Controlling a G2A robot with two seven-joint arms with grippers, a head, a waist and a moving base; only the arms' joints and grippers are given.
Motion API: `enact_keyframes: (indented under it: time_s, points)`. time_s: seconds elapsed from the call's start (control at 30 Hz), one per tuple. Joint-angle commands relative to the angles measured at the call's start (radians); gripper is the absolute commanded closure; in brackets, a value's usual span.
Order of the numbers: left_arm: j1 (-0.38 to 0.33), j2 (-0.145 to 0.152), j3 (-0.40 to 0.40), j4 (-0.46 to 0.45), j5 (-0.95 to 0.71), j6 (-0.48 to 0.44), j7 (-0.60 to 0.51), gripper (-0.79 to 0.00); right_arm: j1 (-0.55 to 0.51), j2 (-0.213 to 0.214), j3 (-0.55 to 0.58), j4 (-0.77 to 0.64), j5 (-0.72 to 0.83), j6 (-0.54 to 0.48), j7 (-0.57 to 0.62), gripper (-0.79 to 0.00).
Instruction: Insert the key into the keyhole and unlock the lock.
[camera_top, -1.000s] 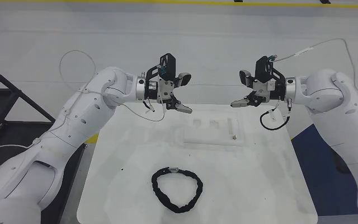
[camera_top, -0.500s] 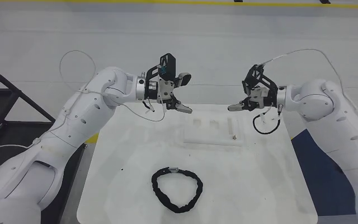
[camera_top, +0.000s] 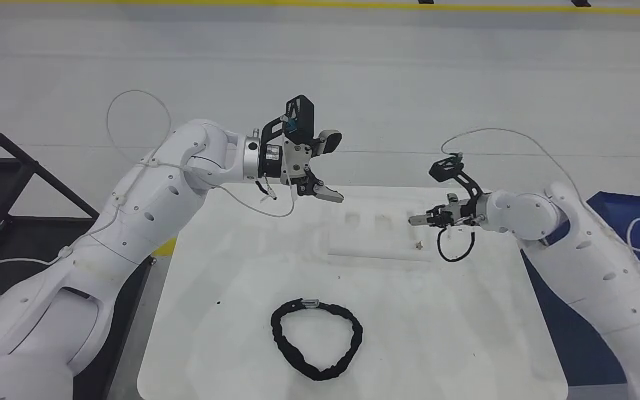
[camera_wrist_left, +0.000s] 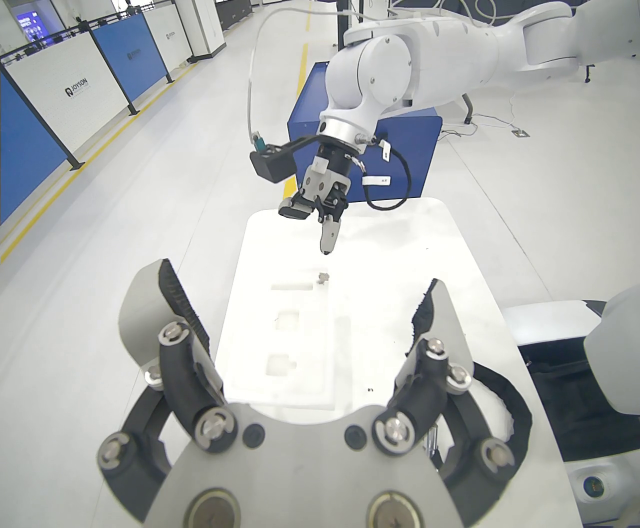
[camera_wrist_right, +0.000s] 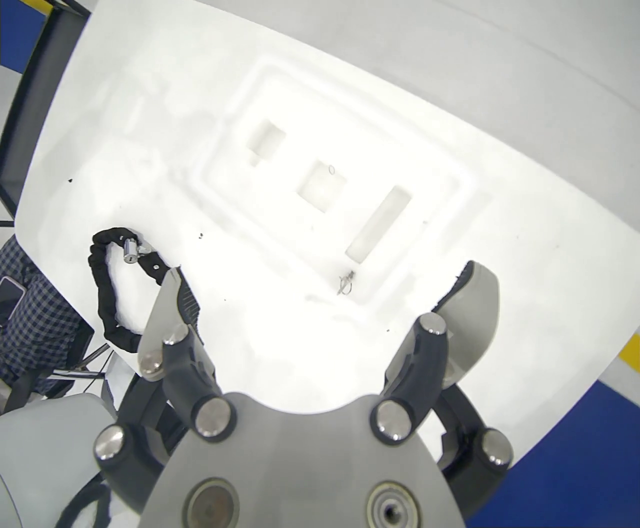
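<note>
A small metal key (camera_top: 419, 241) (camera_wrist_left: 322, 277) (camera_wrist_right: 346, 284) lies on the white foam tray (camera_top: 372, 243) (camera_wrist_right: 235, 125), beside its long slot. The lock is a black fabric-covered chain loop (camera_top: 316, 340) (camera_wrist_right: 106, 295) with a silver cylinder (camera_top: 312, 301) (camera_wrist_right: 131, 250), lying on the table nearer the front. My right gripper (camera_top: 418, 217) (camera_wrist_left: 314, 226) (camera_wrist_right: 325, 280) hangs open just above and behind the key, holding nothing. My left gripper (camera_top: 329, 166) (camera_wrist_left: 300, 295) stands open and empty above the middle of the table's back edge.
The white table (camera_top: 480, 330) ends close behind the tray and to both sides. The tray has three shallow cut-outs (camera_wrist_right: 321, 185). A blue cabinet (camera_wrist_left: 365, 135) stands off the right side, and a black frame (camera_top: 30, 175) off the left.
My right gripper has come down and toward the front, from high over the table's back edge to just above the key. The left arm has kept still.
</note>
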Motion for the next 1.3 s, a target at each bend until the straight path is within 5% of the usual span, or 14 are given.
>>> enact_keyframes:
  time_s: [0.0, 0.3, 0.83, 1.27]
  points:
    - [0.000, 0.000, 0.000, 0.000, 0.000, 0.000, 0.000, -0.785, -0.004, -0.007, -0.014, 0.013, 0.007, 0.030, 0.008, -0.785]
    - [0.000, 0.000, 0.000, 0.000, 0.000, 0.000, 0.000, -0.785, 0.005, -0.055, -0.083, 0.095, 0.050, 0.080, -0.011, -0.785]
    - [0.000, 0.000, 0.000, 0.000, 0.000, 0.000, 0.000, -0.785, 0.005, -0.057, -0.084, 0.099, 0.057, 0.077, -0.012, -0.785]
    - [0.000, 0.000, 0.000, 0.000, 0.000, 0.000, 0.000, -0.785, 0.010, -0.095, -0.125, 0.134, 0.069, 0.281, 0.063, -0.785]
